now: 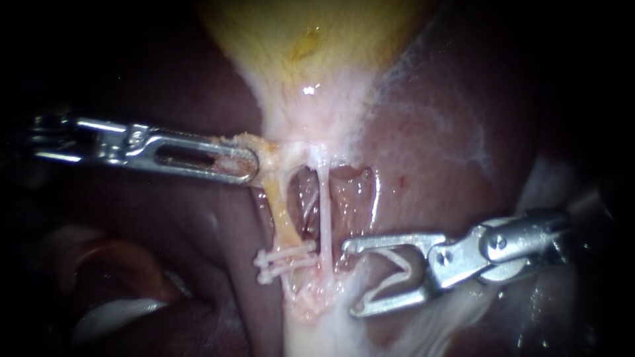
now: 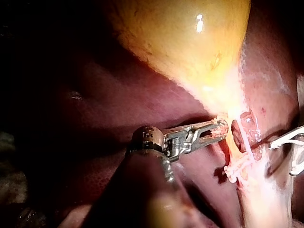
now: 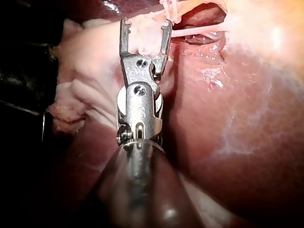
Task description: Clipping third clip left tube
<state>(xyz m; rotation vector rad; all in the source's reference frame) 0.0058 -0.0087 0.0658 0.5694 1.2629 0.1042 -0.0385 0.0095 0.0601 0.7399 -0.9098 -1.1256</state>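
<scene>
Your right instrument (image 1: 350, 277) comes in from the lower right of the frame. Its jaws stand wide apart with a pale, V-shaped loaded clip (image 1: 397, 268) seated between them, one leg along each jaw (so they are holding that clip and nothing else). The jaw tips sit just to the right of the right tube (image 1: 324, 218), and no tube lies between them. The lower jaw lies over pale tissue (image 1: 317, 330) at the bottom centre of the frame. From the right wrist camera you see the same gap between the jaws, with the tubes just ahead of the tips.

Just left of those tips, two clips (image 1: 284, 259) lie side by side across the lower part of the left tube (image 1: 286, 221), the yellowish, thicker strand of the pair. This is the tube you are to clip. It runs up the centre of the frame, left of the thin white right tube, and a dark opening (image 1: 304, 195) shows between the two.

Further up, your left instrument (image 1: 246, 168) enters from the left edge and reaches to the centre-left. Its jaws are closed on yellowish tissue (image 1: 264, 149) at the top of the left tube, where the tube meets the pale neck below the gallbladder (image 1: 297, 33). The gallbladder fills the top centre, yellow and glistening. The dark red liver (image 1: 456, 132) lies behind it all on both sides.
</scene>
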